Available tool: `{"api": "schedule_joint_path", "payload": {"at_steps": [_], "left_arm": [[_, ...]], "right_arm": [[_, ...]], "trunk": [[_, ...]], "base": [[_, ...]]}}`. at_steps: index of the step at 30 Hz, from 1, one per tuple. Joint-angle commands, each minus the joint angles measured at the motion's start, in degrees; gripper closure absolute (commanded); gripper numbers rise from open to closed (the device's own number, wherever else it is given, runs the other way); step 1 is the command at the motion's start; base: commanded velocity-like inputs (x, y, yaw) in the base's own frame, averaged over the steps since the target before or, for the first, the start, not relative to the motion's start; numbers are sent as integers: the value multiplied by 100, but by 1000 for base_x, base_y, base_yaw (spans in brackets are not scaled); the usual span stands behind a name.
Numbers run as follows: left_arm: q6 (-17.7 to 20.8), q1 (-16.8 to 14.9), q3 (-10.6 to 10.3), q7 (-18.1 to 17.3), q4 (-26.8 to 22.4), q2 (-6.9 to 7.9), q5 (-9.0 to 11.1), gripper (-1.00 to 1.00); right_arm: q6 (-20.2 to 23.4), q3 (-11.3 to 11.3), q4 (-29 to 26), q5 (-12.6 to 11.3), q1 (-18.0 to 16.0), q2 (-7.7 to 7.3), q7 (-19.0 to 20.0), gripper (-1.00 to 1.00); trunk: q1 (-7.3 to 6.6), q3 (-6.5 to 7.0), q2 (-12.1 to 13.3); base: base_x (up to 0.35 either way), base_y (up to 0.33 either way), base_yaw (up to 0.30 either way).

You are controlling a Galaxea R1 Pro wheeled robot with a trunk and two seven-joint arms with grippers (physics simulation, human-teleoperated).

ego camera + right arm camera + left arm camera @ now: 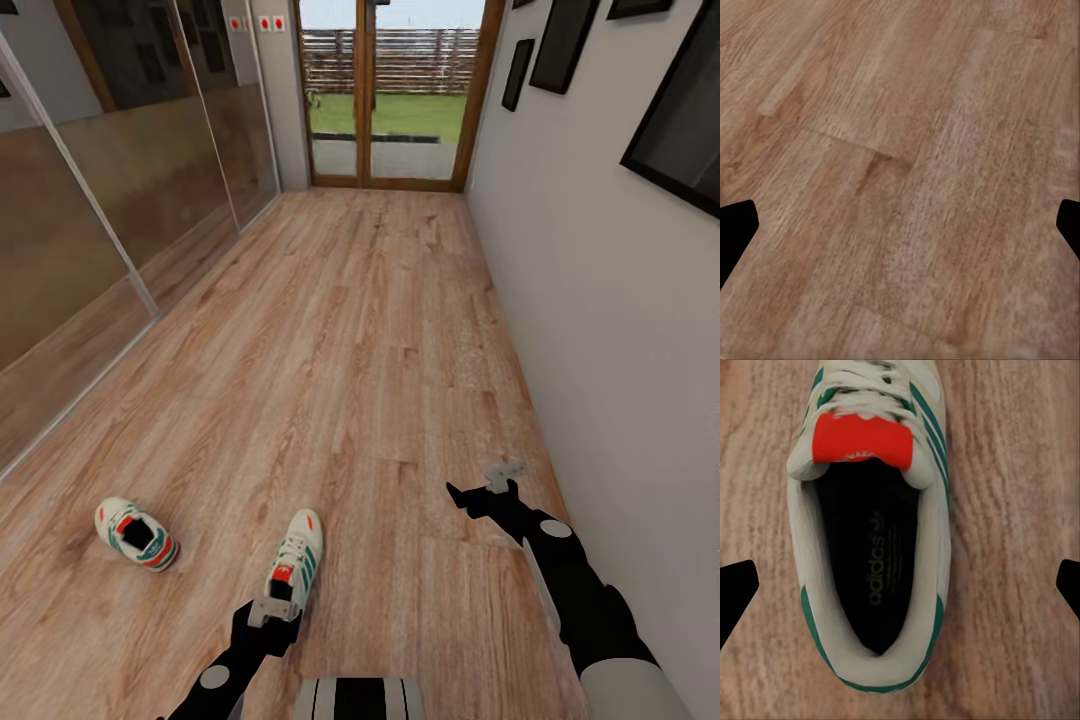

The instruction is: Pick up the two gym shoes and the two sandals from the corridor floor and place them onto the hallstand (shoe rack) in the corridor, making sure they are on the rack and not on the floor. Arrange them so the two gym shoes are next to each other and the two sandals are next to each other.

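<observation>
**Left gripper poised over a gym shoe**

Head view: the left gripper point(272, 612) hangs right above the heel of one gym shoe point(294, 563) on the corridor floor point(380, 330); the second gym shoe point(136, 533) lies well off to that gripper's left. The right gripper point(480, 497) hovers over bare planks beside the wall point(600, 330).

Left wrist view: the shoe's opening (red tongue, dark insole) sits between the wide-spread fingertips point(736, 594), seemingly untouched.

Right wrist view: fingertips point(735, 232) spread wide, empty, wood flooring beneath.
</observation>
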Motion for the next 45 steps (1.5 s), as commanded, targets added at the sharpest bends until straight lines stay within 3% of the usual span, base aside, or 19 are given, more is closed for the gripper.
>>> {"api": "schedule_joint_path", "payload": {"at_steps": [1,31,45], "left_arm": [[-20,-1,14,-10,1,0,-52,-100],[-60,72,64,7,11,52,-31,-100],[-39,74,59,3,7,39,-49,-100]], "right_arm": [[20,-11,-9,60,-2,4,45,-100],[9,3,18,40,-2,38,45,-100],[1,-12,57,42,-2,197,45,-100]], "trunk": [[-1,-4,-1],[-1,-4,-1],[-1,-4,-1]], "base": [[0,0,-57],[0,0,-6],[0,0,0]]}}
